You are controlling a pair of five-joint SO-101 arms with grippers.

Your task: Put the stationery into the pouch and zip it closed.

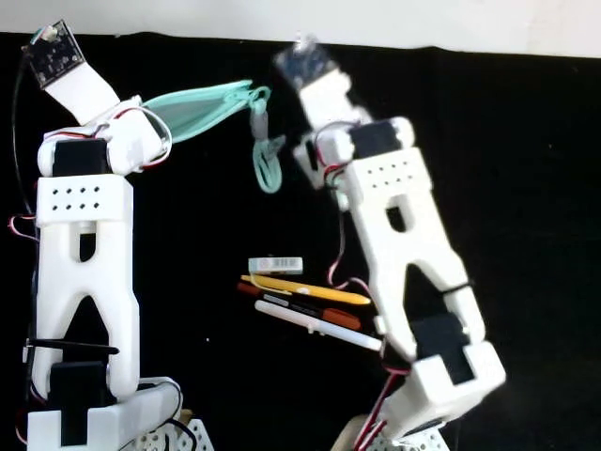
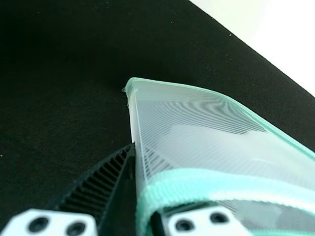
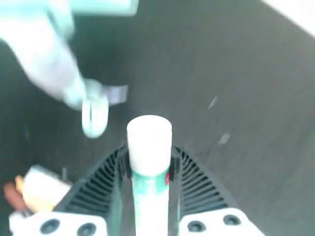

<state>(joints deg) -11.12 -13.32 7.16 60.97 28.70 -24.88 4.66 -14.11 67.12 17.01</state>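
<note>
At the table, the left pincer (image 2: pixel 140 164) pinches a translucent mint-green zip pouch (image 2: pixel 197 137) by one end, while the right pincer (image 3: pixel 149 157) is clamped on a white-capped stick with a green label (image 3: pixel 149 135).
The pouch stretches from the left arm toward the right arm over the black tabletop (image 1: pixel 526 188), with a mint-green loop (image 1: pixel 267 160) dangling from its far end just ahead of the stick's cap. Between the two arms' bases, outside the pouch, lie a small white block (image 1: pixel 275 265), a yellow pen (image 1: pixel 305 288), a red-brown pen (image 1: pixel 293 303) and a white pen (image 1: pixel 315 325), packed closely side by side.
</note>
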